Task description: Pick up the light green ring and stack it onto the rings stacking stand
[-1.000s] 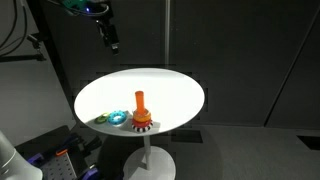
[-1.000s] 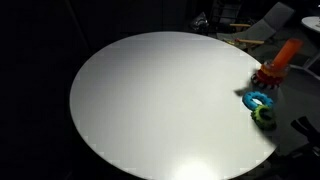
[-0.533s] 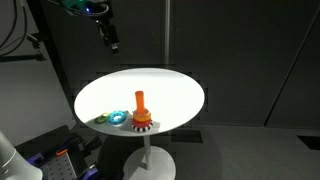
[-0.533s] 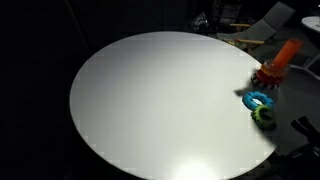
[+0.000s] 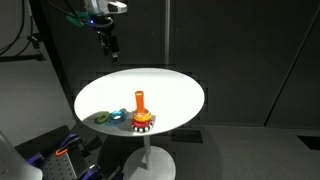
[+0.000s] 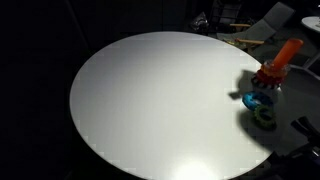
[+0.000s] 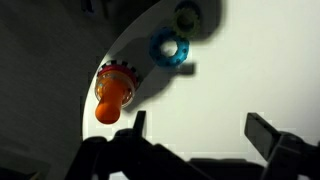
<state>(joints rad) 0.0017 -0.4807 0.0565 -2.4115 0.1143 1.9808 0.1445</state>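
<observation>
Wrist view, left to right: the stand (image 7: 114, 90) near the tabletop (image 7: 250, 70) edge, a blue ring (image 7: 168, 48) just beside it, then the light green ring (image 7: 187, 17), probably light, rigid and slick, best pinched across its band by the fingers (image 7: 264, 131), which are spread wide and empty.

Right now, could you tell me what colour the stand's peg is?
The peg is orange, clearest in the wrist view.

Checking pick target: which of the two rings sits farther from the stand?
The light green ring; the blue ring lies between it and the stand.
</observation>
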